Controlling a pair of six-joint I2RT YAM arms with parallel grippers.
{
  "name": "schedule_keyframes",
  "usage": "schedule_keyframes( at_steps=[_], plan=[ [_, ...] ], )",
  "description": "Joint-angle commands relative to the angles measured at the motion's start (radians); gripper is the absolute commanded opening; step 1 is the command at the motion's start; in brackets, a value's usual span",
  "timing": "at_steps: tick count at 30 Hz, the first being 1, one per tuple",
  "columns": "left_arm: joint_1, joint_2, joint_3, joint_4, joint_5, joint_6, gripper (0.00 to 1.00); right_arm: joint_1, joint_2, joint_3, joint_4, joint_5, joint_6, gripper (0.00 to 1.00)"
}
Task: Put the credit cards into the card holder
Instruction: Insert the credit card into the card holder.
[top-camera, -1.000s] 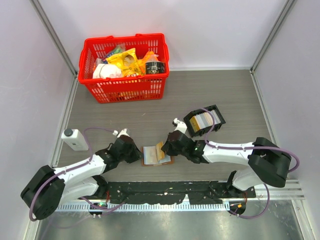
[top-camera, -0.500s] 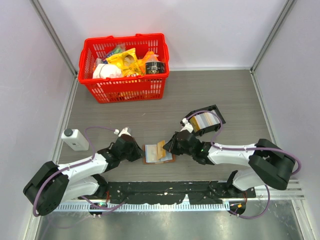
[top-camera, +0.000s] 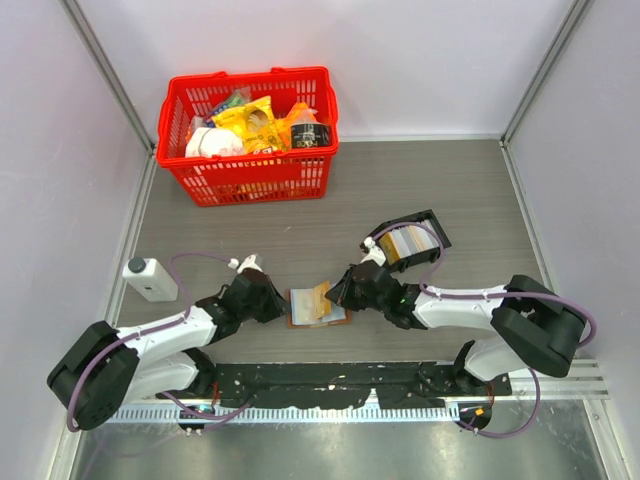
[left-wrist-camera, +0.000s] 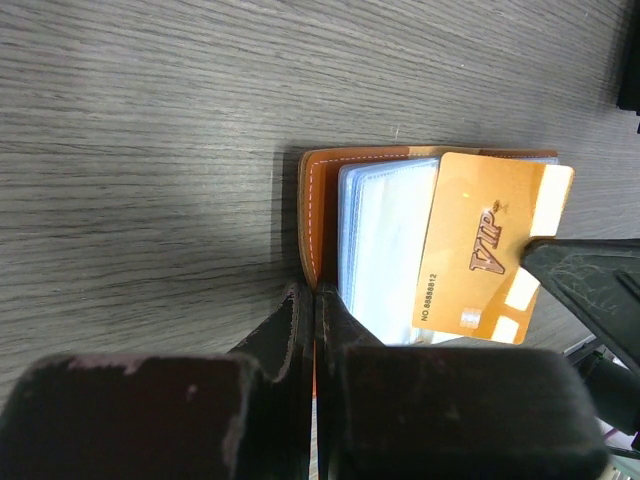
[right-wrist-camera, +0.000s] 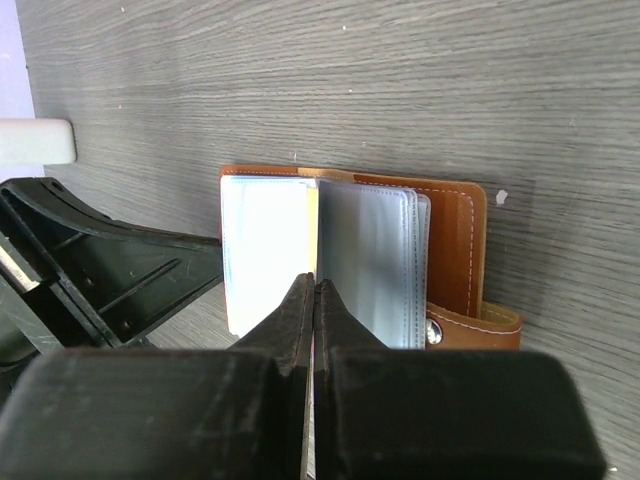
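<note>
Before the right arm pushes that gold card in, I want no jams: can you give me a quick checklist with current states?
1. Card holder lying open: ok.
2. Left gripper shut on the holder's edge, pinning it: ok.
3. Right gripper shut on the gold VIP card: ok.
4. Card over the clear sleeves: ok.
5. Card edge inside a pocket: cannot tell.
6. Card square with the sleeves: not ok, slightly tilted.

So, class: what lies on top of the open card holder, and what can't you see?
A gold VIP card lies over the brown card holder and its clear sleeves, pinched by the right gripper. The sleeves under the card are covered, so their contents cannot be seen.
</note>
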Motion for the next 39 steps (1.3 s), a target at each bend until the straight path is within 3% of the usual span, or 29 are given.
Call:
schedule_keyframes(
  at_steps=[1, 17, 28, 33, 39],
  plan=[
    [-0.002, 0.028, -0.016, -0.072, -0.038, 0.014, 0.0, -0.002, 0.018, -0.007, 0.063, -0.016, 0.012, 0.01],
    [-0.002, 0.072, -0.007, -0.072, -0.049, 0.034, 0.0, -0.024, 0.035, -0.076, 0.096, -0.057, -0.002, 0.01],
    [-0.002, 0.092, 0.013, -0.091, -0.061, 0.065, 0.0, -0.068, 0.046, -0.032, 0.03, -0.097, -0.129, 0.01],
    [-0.002, 0.12, 0.024, -0.077, -0.053, 0.066, 0.0, -0.068, 0.118, -0.046, 0.124, -0.175, -0.082, 0.01],
    [-0.002, 0.131, 0.021, -0.054, -0.047, 0.054, 0.0, -0.065, 0.11, -0.047, 0.1, -0.161, -0.077, 0.01]
  ],
)
